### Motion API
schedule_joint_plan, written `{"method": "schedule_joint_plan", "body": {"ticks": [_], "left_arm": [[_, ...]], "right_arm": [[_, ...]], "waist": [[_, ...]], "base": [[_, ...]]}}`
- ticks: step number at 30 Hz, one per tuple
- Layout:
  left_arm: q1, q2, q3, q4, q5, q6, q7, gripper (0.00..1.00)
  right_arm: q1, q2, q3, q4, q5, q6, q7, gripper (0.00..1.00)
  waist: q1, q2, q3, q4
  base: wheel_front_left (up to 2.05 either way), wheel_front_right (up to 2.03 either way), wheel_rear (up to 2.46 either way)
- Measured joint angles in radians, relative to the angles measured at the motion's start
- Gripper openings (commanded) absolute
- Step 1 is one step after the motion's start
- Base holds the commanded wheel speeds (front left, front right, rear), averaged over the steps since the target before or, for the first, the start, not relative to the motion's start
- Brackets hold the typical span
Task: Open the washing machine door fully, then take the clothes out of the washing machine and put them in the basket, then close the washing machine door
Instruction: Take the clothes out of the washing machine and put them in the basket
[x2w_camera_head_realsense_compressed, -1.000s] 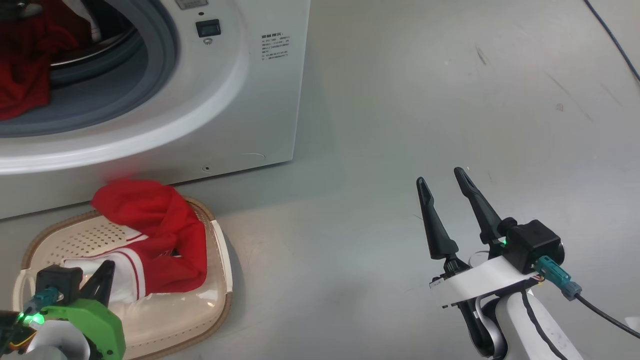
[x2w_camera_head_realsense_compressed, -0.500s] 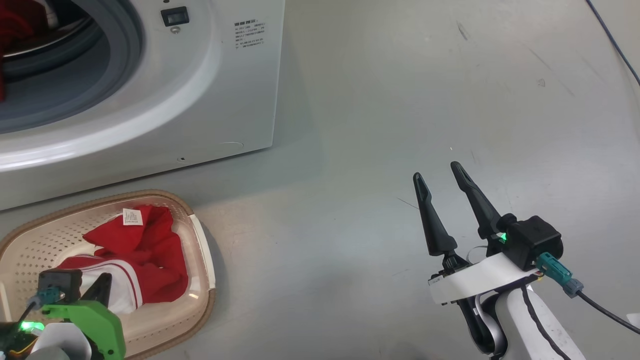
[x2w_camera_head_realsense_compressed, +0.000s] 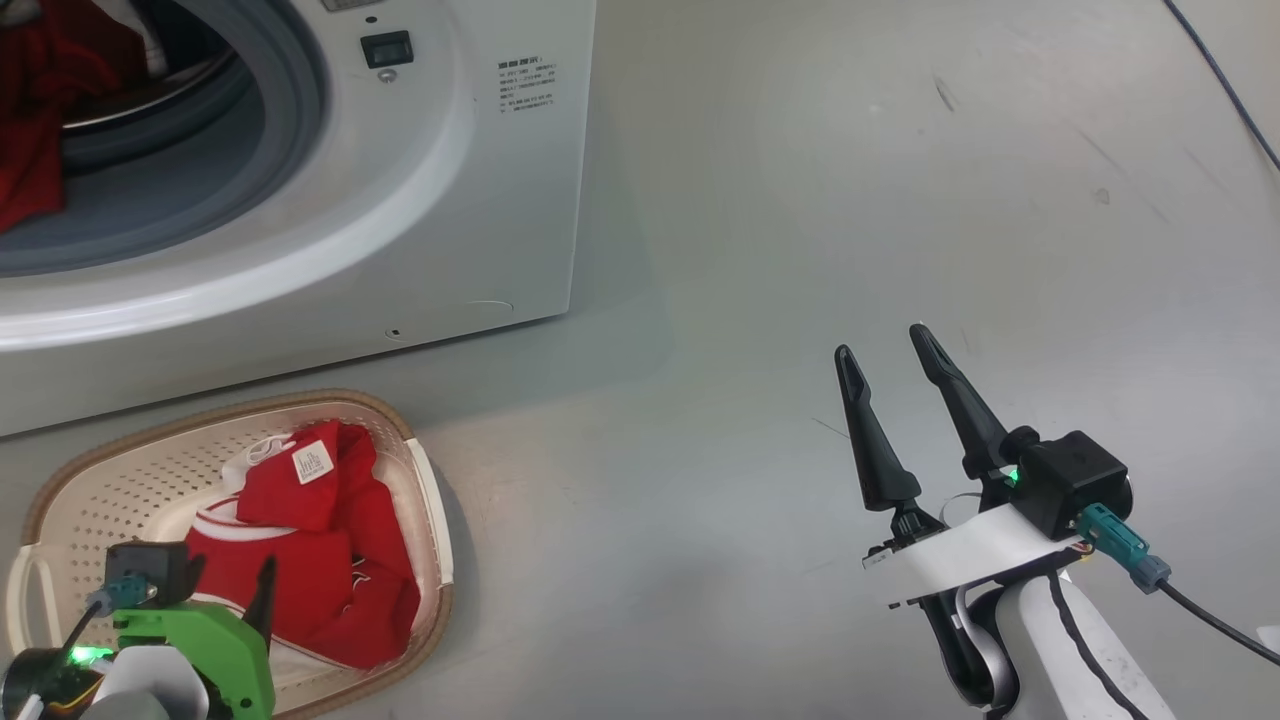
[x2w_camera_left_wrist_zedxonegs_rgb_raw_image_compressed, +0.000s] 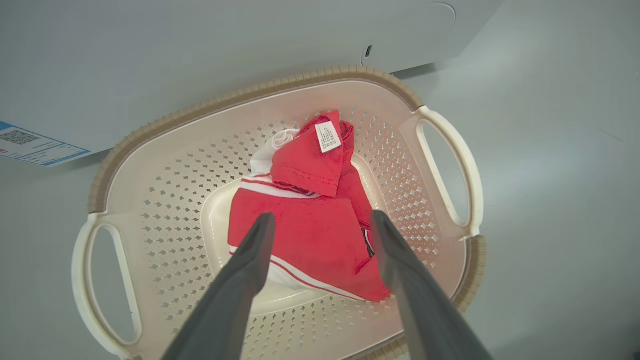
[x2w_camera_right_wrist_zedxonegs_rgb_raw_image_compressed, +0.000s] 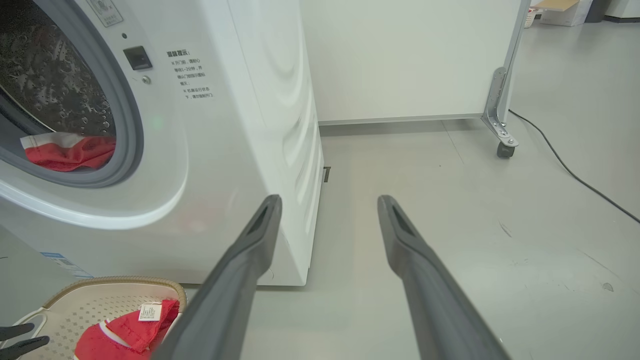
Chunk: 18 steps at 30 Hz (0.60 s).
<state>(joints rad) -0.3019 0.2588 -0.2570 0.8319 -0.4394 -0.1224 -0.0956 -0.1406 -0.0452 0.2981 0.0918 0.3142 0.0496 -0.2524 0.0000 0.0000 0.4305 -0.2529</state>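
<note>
the left end effector (x2w_camera_left_wrist_zedxonegs_rgb_raw_image_compressed: 321, 216) hangs open just above the basket (x2w_camera_left_wrist_zedxonegs_rgb_raw_image_compressed: 250, 95), its 2 fingers spread over a red garment (x2w_camera_left_wrist_zedxonegs_rgb_raw_image_compressed: 305, 235); whether they touch it i cannot tell. the garment lies crumpled on the basket's bottom, with white stripe trim and a small white label showing. the basket sits on the grey floor (x2w_camera_head_realsense_compressed: 750, 250), just in front of the washing machine (x2w_camera_head_realsense_compressed: 480, 200). another red garment (x2w_camera_right_wrist_zedxonegs_rgb_raw_image_compressed: 70, 152) lies inside the drum, at the lower edge of the grey gasket. the right end effector (x2w_camera_head_realsense_compressed: 880, 342) is open and holds nothing, poised over the floor well to the right of the machine's corner.
</note>
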Motion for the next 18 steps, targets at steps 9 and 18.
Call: {"method": "schedule_joint_plan", "body": {"ticks": [9, 18], "left_arm": [[-0.033, -0.026, -0.014, -0.015, 0.002, 0.000, -0.098, 1.00], [-0.048, -0.072, -0.031, -0.096, 0.001, -0.002, -0.146, 1.00]], "right_arm": [[0.000, 0.000, -0.025, 0.011, 0.000, 0.000, 0.000, 1.00], [0.010, -0.002, -0.058, 0.030, 0.000, 0.001, 0.000, 1.00]], "waist": [[0.0000, 0.0000, -0.049, 0.038], [0.0000, 0.0000, -0.122, 0.099]], "base": [[0.00, 0.00, 0.00], [0.00, 0.00, 0.00]]}}
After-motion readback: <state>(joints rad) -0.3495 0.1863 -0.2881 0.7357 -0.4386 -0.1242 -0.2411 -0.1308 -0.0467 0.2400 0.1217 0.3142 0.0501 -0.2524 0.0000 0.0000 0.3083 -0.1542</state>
